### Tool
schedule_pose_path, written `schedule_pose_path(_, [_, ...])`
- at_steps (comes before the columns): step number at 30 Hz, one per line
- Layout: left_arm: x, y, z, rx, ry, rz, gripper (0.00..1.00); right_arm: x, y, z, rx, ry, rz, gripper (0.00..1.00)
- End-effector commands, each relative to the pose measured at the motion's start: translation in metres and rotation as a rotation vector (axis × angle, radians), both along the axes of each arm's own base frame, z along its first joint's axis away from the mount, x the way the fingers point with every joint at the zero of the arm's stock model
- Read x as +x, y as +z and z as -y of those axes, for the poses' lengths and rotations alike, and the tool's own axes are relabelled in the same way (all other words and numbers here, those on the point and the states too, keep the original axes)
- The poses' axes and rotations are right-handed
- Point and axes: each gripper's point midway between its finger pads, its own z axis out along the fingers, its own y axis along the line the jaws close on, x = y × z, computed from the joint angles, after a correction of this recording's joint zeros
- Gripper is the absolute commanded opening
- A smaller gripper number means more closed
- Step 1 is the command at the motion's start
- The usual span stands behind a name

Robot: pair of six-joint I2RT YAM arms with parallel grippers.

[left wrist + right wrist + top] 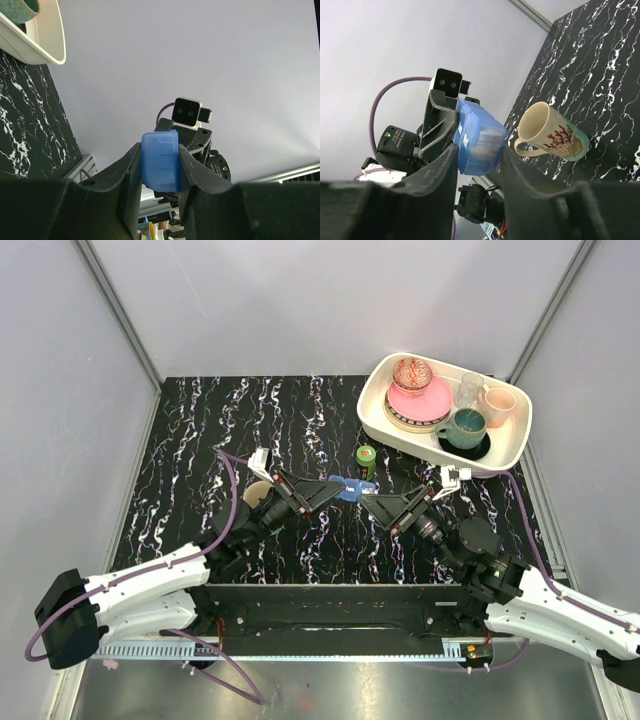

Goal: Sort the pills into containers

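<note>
The small blue translucent pill box is held between both grippers over the middle of the table, lids closed. My left gripper is shut on its left end; in the left wrist view the box sits pinched between the fingers. My right gripper is shut on its right end; in the right wrist view the box fills the gap between the jaws. No loose pills show. A small green bottle stands just behind the box.
A beige mug with a red coral pattern stands upright by the left arm. A white tray at the back right holds a pink plate, a teal mug, a glass and a pink cup.
</note>
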Motion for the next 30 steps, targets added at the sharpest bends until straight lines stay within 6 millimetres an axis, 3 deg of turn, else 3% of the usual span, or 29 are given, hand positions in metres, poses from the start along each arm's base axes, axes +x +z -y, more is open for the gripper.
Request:
schedule_pose_path(1, [0.0005, 0.0368, -0.0038, -0.105, 0.008, 0.041, 0.00, -0.0019, 0.0090, -0.0001, 0.032, 0.007, 0.030, 0.36])
schedule_pose_path(5, [0.0008, 0.0383, -0.0043, -0.110, 0.009, 0.043, 0.00, -0.0020, 0.0102, 0.0003, 0.036, 0.007, 0.032, 0.16])
schedule_pose_path(10, [0.0006, 0.0363, -0.0036, -0.107, 0.007, 0.039, 0.00, -0.0027, 0.0111, -0.0001, 0.038, 0.012, 0.033, 0.13])
schedule_pose_path(11, [0.0006, 0.0363, -0.0036, -0.107, 0.007, 0.039, 0.00, -0.0029, 0.0115, 0.0002, 0.041, 0.012, 0.032, 0.16])
schedule_pose_path(13, [0.0011, 0.0353, -0.0038, -0.105, 0.008, 0.036, 0.00, -0.0033, 0.0119, 0.0010, 0.041, 0.012, 0.036, 0.41])
schedule_pose_path(15, [0.0007, 0.0350, -0.0048, -0.107, 0.009, 0.035, 0.00, -0.0035, 0.0121, 0.0025, 0.044, 0.008, 0.039, 0.50])
schedule_pose_path(17, [0.0009, 0.0347, -0.0050, -0.108, 0.011, 0.035, 0.00, -0.0040, 0.0136, 0.0051, 0.054, 0.004, 0.041, 0.49])
schedule_pose_path(21, [0.0007, 0.0336, -0.0049, -0.108, 0.010, 0.032, 0.00, -0.0045, 0.0128, 0.0075, 0.059, 0.000, 0.042, 0.34])
schedule_pose_path(22, [0.0011, 0.0331, -0.0047, -0.106, 0.010, 0.032, 0.00, -0.0039, 0.0116, 0.0074, 0.057, -0.002, 0.041, 0.21])
schedule_pose_path(25, [0.0009, 0.0333, -0.0045, -0.108, 0.008, 0.032, 0.00, -0.0045, 0.0106, 0.0061, 0.057, 0.004, 0.035, 0.03])
schedule_pose_path(30, [0.0009, 0.0317, -0.0041, -0.109, 0.006, 0.028, 0.00, -0.0043, 0.0090, 0.0027, 0.051, 0.013, 0.026, 0.00])
